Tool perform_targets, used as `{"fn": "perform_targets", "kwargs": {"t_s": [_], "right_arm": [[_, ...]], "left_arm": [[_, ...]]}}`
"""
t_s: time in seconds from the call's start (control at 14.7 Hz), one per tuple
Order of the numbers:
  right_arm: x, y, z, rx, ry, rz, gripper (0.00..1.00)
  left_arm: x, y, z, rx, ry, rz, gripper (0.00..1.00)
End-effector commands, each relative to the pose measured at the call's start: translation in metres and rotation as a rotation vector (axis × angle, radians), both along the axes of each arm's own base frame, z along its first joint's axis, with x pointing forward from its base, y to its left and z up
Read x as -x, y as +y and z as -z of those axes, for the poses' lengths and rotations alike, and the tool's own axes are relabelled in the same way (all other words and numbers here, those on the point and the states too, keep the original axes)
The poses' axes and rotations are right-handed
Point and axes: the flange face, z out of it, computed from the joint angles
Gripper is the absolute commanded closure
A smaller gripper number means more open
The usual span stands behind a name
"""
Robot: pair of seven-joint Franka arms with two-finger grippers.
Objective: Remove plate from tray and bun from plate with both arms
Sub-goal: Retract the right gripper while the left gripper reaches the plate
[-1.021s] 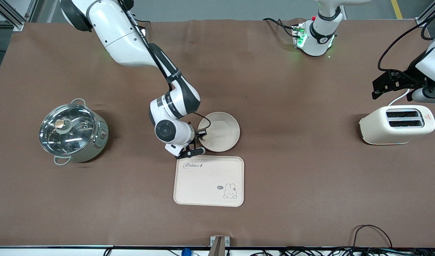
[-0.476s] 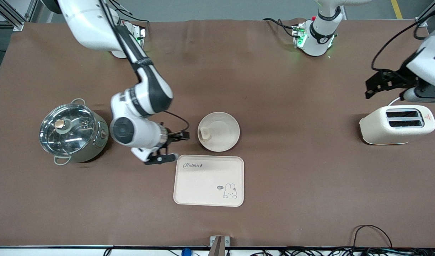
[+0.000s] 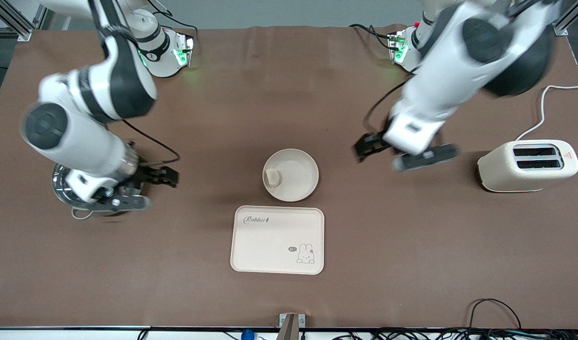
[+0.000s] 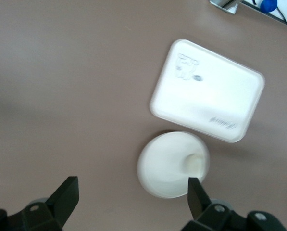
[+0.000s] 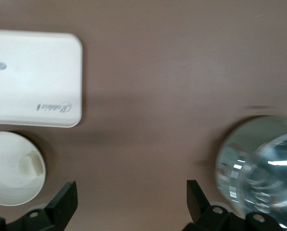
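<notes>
The bun [image 3: 271,177] is seen lying in the plate [image 3: 298,186] at mid-desk, at the plate's edge toward the right arm's end, with the tray [image 3: 277,240] just nearer the front camera. The right gripper [image 3: 168,175] is held released and empty beside the pot [image 5: 258,168]. The left gripper [image 3: 364,147] is held released and empty over bare desk [image 3: 412,245] between plate and toaster [image 3: 527,165].
</notes>
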Motion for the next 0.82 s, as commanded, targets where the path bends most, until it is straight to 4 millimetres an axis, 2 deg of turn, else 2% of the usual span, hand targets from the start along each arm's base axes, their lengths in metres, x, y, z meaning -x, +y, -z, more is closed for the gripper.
{"fn": "perform_targets", "kwargs": {"t_s": [0.0, 0.07, 0.14, 0.2, 0.34, 0.54, 0.75], "right_arm": [[0.022, -0.048, -0.047, 0.01, -0.026, 0.044, 0.0], [0.026, -0.058, -0.064, 0.001, -0.044, 0.033, 0.0], [0.032, -0.067, -0.078, -0.006, -0.044, 0.012, 0.0], [0.038, -0.076, -0.086, -0.019, -0.032, -0.012, 0.0], [0.048, -0.084, -0.103, -0.033, -0.048, -0.03, 0.0], [0.079, -0.128, -0.127, -0.063, -0.04, 0.01, 0.0], [0.097, -0.148, -0.145, -0.069, -0.061, -0.032, 0.0]], "left_arm": [[-0.005, -0.076, 0.082, 0.056, -0.025, -0.075, 0.0], [0.005, -0.108, 0.118, 0.066, -0.043, -0.073, 0.0], [0.013, -0.127, 0.149, 0.063, -0.036, -0.073, 0.0], [0.017, -0.135, 0.18, 0.06, -0.014, -0.079, 0.0], [0.032, -0.156, 0.21, 0.076, -0.001, -0.086, 0.0], [0.046, -0.173, 0.246, 0.091, 0.015, -0.09, 0.0], [0.06, -0.191, 0.28, 0.141, 0.008, -0.108, 0.0]]}}
